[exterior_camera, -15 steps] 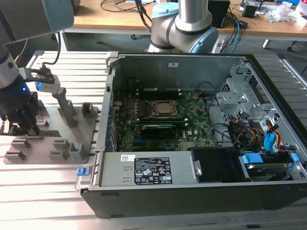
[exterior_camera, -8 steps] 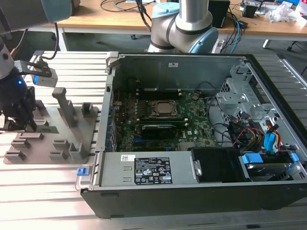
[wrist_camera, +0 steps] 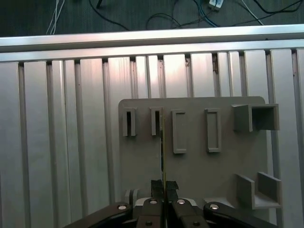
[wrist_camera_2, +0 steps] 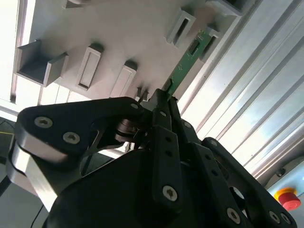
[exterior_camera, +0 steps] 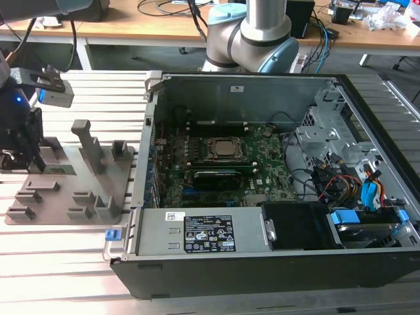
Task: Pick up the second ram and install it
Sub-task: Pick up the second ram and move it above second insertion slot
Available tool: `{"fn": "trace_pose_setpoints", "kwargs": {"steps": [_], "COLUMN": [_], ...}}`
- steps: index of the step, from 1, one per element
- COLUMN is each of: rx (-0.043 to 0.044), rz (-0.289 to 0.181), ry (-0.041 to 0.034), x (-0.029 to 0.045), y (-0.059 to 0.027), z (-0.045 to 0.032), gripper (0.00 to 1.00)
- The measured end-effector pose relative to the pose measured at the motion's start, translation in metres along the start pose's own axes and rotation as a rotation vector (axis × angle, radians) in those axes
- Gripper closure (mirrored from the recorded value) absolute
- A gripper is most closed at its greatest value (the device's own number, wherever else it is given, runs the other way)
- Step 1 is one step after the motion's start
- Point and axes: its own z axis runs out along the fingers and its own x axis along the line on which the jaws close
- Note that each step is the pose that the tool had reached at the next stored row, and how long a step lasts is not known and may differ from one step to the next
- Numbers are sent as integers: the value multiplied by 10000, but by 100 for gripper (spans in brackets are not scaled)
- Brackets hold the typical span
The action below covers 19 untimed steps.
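Observation:
The second ram [wrist_camera_2: 187, 59] is a thin green stick, seen edge-on in the first wrist view [wrist_camera: 162, 152]. It runs from my fingertips to a slotted block of the grey fixture tray [wrist_camera: 190, 161]. My gripper [wrist_camera: 164, 186] is shut on its near end, with the dark fingers [wrist_camera_2: 164, 111] pressed against both faces. I cannot tell whether the far end still rests in the block. In the exterior view the gripper [exterior_camera: 29, 161] stands over the tray [exterior_camera: 65, 190] at the exterior view's left, well away from the open computer case.
The open computer case [exterior_camera: 262, 249] lies at the exterior view's right with the green motherboard [exterior_camera: 262, 161] inside, next to drive bays and cables. The tray carries several upright blocks [exterior_camera: 88, 141]. The ribbed metal table [wrist_camera: 61, 142] lies all around.

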Motion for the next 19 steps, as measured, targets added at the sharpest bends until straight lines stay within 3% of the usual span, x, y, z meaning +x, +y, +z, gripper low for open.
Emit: {"fn": "trace_pose_setpoints", "kwargs": {"steps": [10,13,19], "rx": [0,0,0], "rz": [0,0,0], "ry": [0,-1,0], "x": [-3,-4,-6], "y": [12,15,24], "z": [-314,-378,-605], "gripper": [86,86,86]}}
